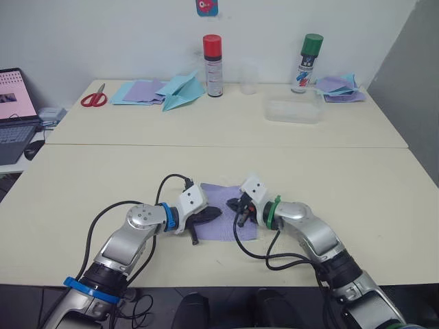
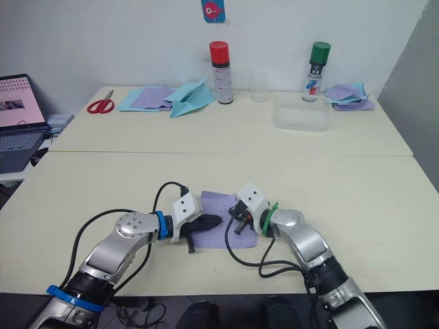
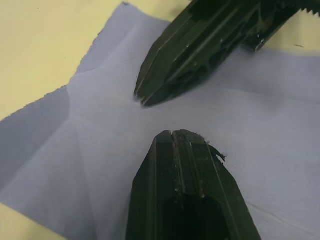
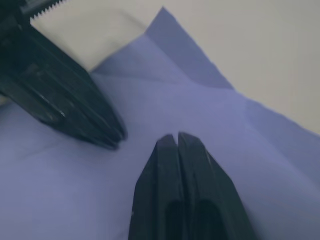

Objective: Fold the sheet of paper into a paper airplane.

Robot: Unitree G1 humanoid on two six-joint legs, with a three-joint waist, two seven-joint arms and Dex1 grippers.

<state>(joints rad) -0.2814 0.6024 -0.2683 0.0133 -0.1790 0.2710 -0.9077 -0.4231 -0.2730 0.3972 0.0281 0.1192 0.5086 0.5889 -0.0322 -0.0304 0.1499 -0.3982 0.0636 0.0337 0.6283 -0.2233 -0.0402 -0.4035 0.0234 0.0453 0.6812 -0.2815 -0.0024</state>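
Both arms bent inward, left fingers [image 1: 211, 214] and right fingers [image 1: 237, 205] closed, tips over sheet of paper [image 1: 226, 226].

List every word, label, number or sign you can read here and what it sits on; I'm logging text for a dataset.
No text can be read.
Red-capped spray can: printed label, too small to read.
Green-capped spray can: label with red and blue marks, too small to read.
Wall sticker: a pink and blue picture, cut off, no letters legible.
Laptop: pink screen content, blurred.
Lavender sheet of paper: blank.
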